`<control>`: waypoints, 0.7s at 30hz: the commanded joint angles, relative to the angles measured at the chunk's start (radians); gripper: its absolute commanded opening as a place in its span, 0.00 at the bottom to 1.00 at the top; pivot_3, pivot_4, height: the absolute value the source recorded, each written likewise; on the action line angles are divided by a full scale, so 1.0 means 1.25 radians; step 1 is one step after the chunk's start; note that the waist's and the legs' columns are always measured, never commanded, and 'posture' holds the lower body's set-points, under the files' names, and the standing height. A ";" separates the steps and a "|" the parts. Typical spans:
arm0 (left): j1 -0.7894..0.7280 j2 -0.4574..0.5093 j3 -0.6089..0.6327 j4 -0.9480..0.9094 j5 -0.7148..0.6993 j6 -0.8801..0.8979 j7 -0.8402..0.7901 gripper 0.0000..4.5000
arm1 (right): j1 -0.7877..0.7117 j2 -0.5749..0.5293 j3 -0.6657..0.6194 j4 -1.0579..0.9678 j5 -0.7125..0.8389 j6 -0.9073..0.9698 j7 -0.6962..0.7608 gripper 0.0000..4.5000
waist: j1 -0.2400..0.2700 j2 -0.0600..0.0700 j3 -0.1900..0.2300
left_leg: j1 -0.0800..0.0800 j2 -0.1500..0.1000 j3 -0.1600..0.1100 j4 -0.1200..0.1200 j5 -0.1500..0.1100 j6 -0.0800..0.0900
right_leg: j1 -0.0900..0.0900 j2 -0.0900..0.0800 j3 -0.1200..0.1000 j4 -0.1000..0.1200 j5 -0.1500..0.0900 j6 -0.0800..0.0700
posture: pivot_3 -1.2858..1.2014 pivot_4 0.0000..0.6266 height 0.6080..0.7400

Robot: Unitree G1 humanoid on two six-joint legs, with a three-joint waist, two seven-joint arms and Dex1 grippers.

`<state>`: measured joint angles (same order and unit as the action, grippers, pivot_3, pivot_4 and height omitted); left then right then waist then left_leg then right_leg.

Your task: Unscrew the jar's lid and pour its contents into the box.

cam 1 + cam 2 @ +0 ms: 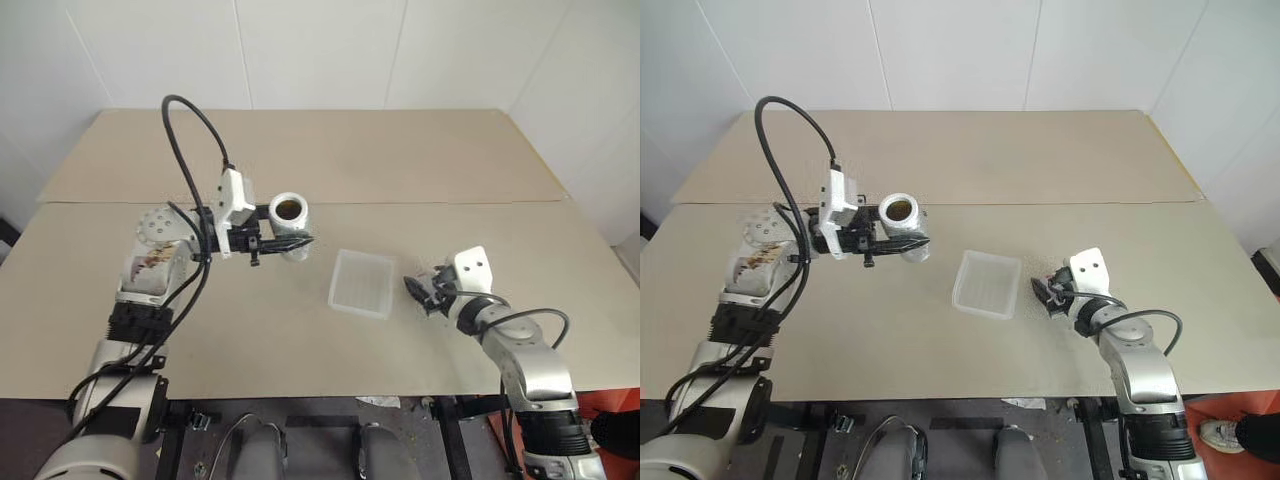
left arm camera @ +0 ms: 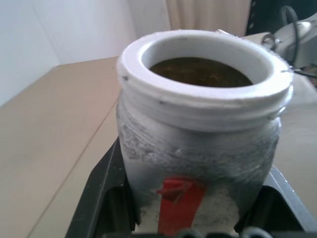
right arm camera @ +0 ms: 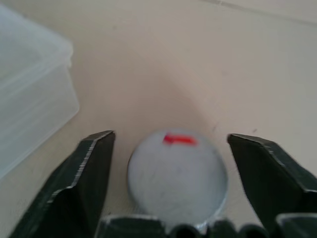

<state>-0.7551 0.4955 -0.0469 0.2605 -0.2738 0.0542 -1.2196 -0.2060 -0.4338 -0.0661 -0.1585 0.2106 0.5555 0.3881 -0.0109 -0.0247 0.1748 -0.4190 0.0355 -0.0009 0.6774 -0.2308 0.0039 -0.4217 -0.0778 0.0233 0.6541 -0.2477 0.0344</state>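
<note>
Lid is off — it lies flat on the table point(image 1: 150, 340) between the right gripper's point(image 3: 171, 148) spread fingers, just right of the box point(image 1: 362, 283). Left gripper point(image 1: 290, 242) clamps the open jar point(image 1: 290, 222) upright, left of the box — next comes carrying it over and tipping.

No readable text anywhere, honestly. The jar point(image 2: 198, 148) just has a plain red stripe and the lid point(image 3: 177, 173) a small red mark, no letters, numbers or brand on either.
</note>
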 commanded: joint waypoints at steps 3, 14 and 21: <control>-0.098 -0.056 -0.070 0.040 0.205 -0.240 0.193 0.43 | -0.009 -0.081 -0.061 -0.104 0.077 0.088 0.075 0.99 | 0.011 0.000 0.000 | 0.000 -0.001 0.000 0.001 0.000 0.000 | 0.001 -0.001 0.000 0.000 0.000 0.000 | 0.52 0.24 1.00; -0.402 0.019 -0.607 0.294 1.323 -0.571 1.385 0.43 | -0.170 -0.322 -0.156 -0.275 0.458 0.477 0.267 0.99 | 0.017 -0.001 0.000 | 0.001 -0.001 0.000 -0.001 0.000 0.000 | 0.002 -0.001 0.001 -0.003 0.000 0.001 | 0.52 0.24 1.00; -0.453 -0.065 -0.774 0.450 1.504 -0.405 1.645 0.43 | -0.211 -0.343 -0.159 -0.259 0.517 0.498 0.272 0.99 | 0.019 -0.001 0.000 | -0.003 -0.002 0.000 0.000 0.000 0.000 | -0.001 -0.001 0.000 -0.004 0.001 0.001 | 0.52 0.24 1.00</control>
<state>-1.2666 0.4243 -1.0029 0.8054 1.5757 -0.5163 0.7752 -0.4499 -0.8509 -0.2441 -0.4722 0.8313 1.1712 0.7293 0.0125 -0.0257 0.1752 -0.4233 0.0332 -0.0007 0.6775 -0.2310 0.0040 -0.4234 -0.0794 0.0237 0.6495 -0.2467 0.0362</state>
